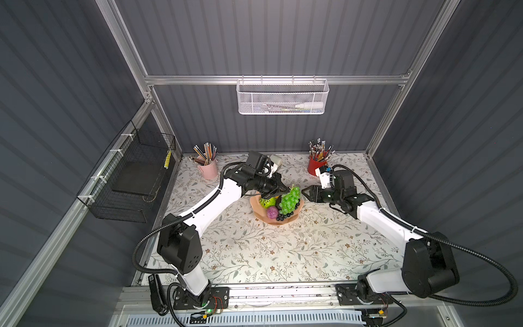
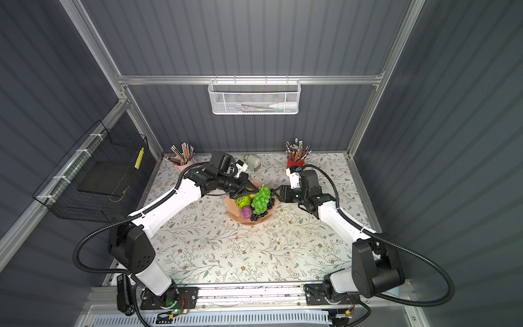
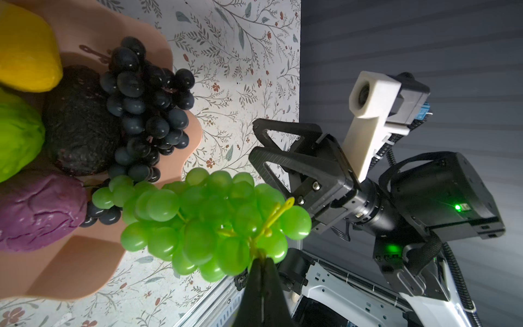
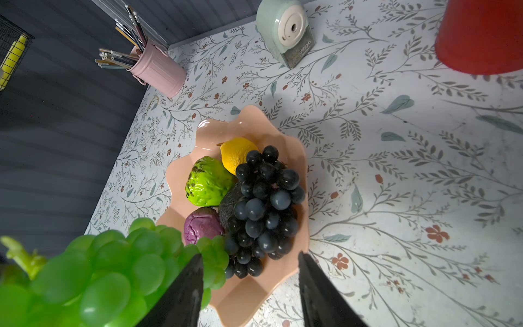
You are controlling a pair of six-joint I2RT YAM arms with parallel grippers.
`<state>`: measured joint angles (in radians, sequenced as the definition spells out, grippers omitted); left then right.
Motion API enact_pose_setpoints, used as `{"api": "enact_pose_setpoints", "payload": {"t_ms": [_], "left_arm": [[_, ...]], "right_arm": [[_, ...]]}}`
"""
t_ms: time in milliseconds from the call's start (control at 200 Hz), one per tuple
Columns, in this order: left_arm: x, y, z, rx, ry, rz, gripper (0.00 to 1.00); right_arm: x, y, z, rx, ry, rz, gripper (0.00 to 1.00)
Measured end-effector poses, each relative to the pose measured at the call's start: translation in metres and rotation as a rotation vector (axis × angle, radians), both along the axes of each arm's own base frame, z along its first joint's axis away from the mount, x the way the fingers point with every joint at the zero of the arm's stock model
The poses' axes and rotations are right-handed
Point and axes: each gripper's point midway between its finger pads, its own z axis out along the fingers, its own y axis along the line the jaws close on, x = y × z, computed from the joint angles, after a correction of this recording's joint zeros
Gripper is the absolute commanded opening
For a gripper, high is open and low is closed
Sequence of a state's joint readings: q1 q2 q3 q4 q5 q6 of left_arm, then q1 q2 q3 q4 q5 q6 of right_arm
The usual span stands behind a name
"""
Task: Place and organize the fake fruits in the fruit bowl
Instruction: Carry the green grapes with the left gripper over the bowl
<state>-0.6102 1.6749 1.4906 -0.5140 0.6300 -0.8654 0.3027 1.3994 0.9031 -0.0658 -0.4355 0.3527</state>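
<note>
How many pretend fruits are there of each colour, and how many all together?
Green: 2, green grape bunch and bumpy green ball
Yellow: 1, lemon
Purple: 1, purple lump
Black: 2, dark grape bunch and avocado
Total: 6

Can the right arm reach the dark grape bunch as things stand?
Probably yes: the right gripper is open beside the bowl, with the dark grape bunch uncovered before it. The green grape bunch in the left gripper hangs close.
</note>
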Motion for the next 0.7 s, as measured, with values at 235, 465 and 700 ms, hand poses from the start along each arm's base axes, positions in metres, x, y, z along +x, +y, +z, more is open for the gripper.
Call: {"api": "enact_pose_setpoints", "payload": {"t_ms": [235, 465, 700], "left_arm": [[-0.012, 0.006, -0.009, -0.010, 0.023, 0.016, 0.00], [-0.025, 0.010, -0.022, -0.008, 0.047, 0.008, 0.00], [-0.034, 0.022, -0.029, 0.022, 0.046, 0.030, 0.00]], "right_arm": [[0.000, 0.001, 0.002, 0.013, 0.000, 0.006, 0.55], [-0.001, 0.002, 0.002, 0.017, 0.001, 0.010, 0.55], [-0.004, 0.003, 0.006, 0.041, -0.007, 0.012, 0.55]]}}
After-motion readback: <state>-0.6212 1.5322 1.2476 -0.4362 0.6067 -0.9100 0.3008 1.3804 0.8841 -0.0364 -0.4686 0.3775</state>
